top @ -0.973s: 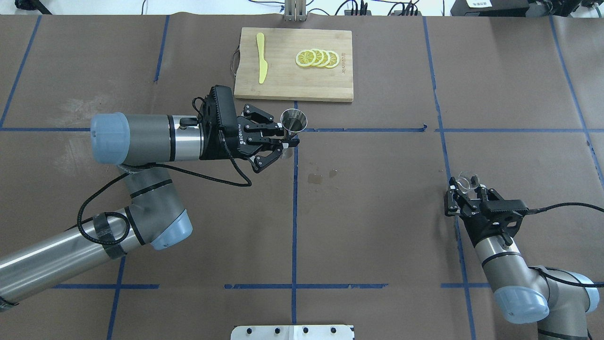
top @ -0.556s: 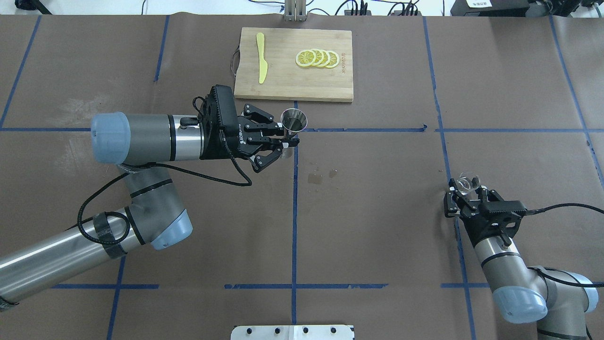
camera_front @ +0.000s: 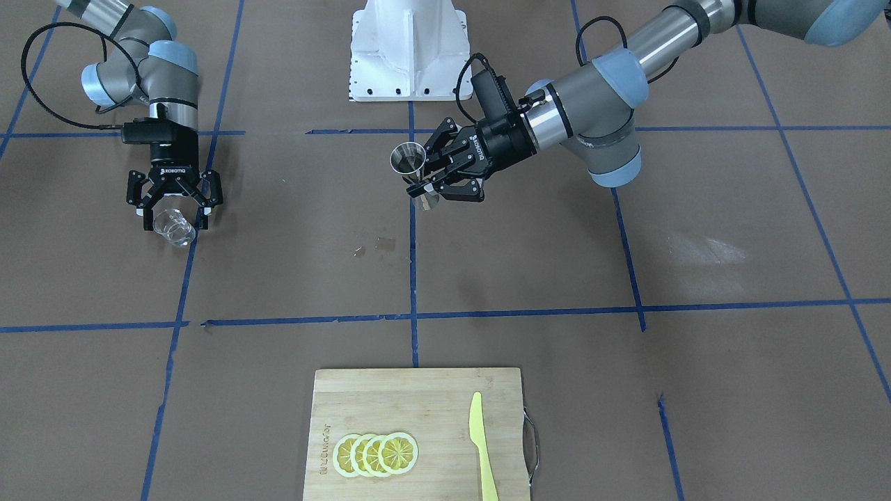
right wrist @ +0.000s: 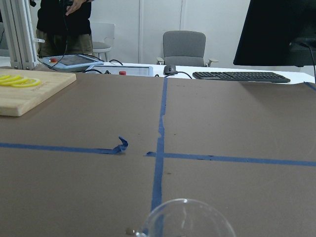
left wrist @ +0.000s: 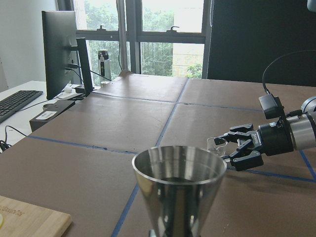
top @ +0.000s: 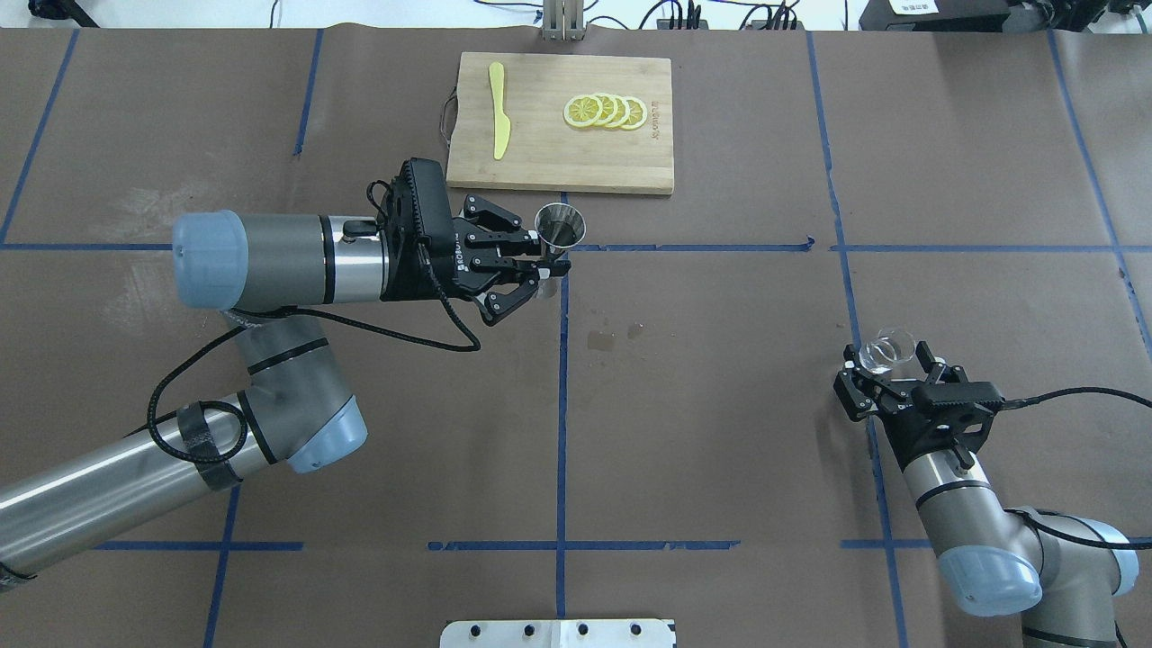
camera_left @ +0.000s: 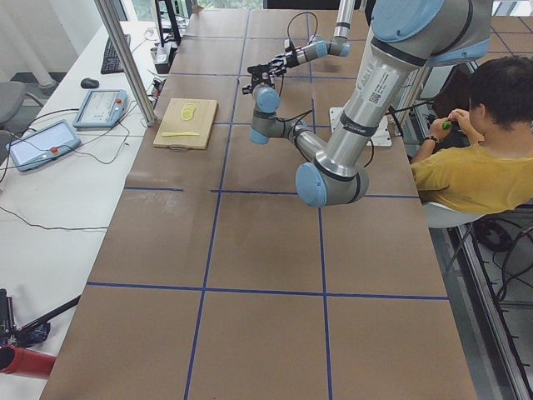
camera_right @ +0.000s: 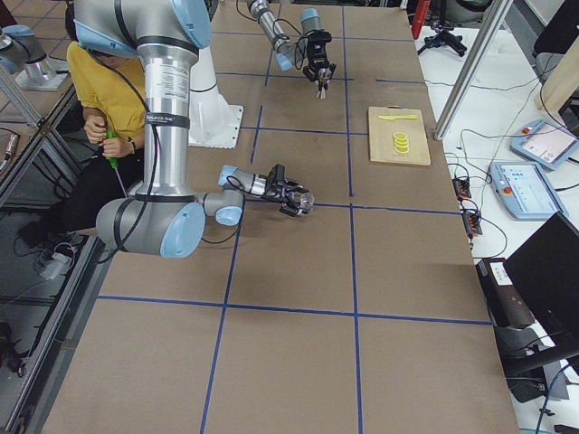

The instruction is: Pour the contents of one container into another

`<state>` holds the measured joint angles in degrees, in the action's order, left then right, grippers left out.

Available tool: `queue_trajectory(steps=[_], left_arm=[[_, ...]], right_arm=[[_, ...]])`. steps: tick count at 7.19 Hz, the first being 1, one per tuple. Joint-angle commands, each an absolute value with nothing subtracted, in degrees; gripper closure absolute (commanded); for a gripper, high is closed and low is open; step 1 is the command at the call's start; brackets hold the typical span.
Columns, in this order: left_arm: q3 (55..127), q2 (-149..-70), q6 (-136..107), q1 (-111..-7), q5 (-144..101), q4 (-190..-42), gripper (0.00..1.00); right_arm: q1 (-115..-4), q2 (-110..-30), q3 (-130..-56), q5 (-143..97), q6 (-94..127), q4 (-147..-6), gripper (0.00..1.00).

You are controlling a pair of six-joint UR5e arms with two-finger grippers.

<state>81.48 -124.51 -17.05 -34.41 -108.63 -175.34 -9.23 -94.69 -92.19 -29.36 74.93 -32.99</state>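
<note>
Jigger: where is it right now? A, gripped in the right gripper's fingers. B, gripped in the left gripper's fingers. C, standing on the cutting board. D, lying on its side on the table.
B: the left gripper has its fingers shut on the waist of the jigger, mouth up.

Robotics lab: tape-gridded table (top: 720,405), teach pendants (camera_left: 100,107), monitor (left wrist: 59,49), seated operator (camera_left: 475,167)

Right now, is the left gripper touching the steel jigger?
Touching. The exterior front-facing view shows the left gripper shut on the narrow waist of the steel jigger, with a finger pressed against each side and no gap showing.
</note>
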Motion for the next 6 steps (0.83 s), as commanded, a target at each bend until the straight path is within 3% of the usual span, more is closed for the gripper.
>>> queue_trajectory(steps=[1, 4, 6], left_arm=[[81.5, -124.5, -17.1, -34.7, -108.6, -175.3, 1.00], [81.5, -124.5, -17.1, -34.8, -108.7, -175.3, 1.00], [81.5, -124.5, -17.1, -34.9, -108.7, -175.3, 1.00]], right_arm=[[-9.4, -94.7, -95.5, -26.1, 73.1, -33.0, 0.00], [-10.6, -95.0, -104.4, -26.0, 61.6, -33.2, 0.00], [-22.6, -94.9, -104.8, -43.4, 55.5, -33.5, 0.00]])
